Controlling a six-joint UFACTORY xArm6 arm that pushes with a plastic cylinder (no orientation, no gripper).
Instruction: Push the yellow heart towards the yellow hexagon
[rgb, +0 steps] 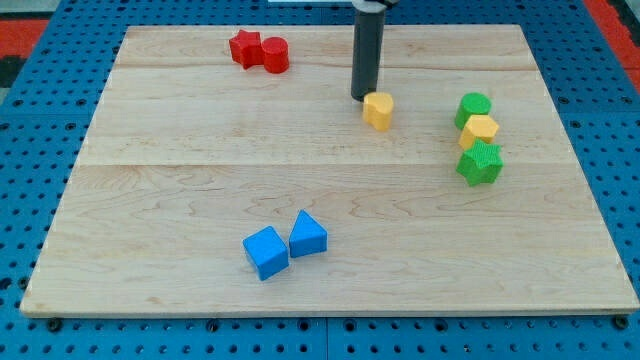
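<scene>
1. My tip (361, 97) is the lower end of a straight dark rod that comes down from the view's top. It rests on the wooden board (200, 200). The rod carries no fingers, so nothing opens, closes or grips.
2. The yellow heart (378, 110) lies just beside my tip, at its lower right in the view. The two look as if they touch or nearly touch; I cannot tell which.
3. The yellow hexagon (480, 130) sits well apart from the heart, towards the view's right and a little lower. Bare board lies between them.
4. The hexagon stands in a tight column of three blocks. A green round block (474, 106) is just above it and a green star-like block (480, 164) just below; both appear to touch it.
5. Near the view's top left, a red star-shaped block (245, 48) and a red round block (275, 55) sit side by side, touching.
6. Towards the view's bottom, left of centre, a blue cube (265, 252) and a blue triangular block (307, 236) lie next to each other, touching or nearly so.
7. The board lies on a blue surface (40, 130) with a grid of holes.
</scene>
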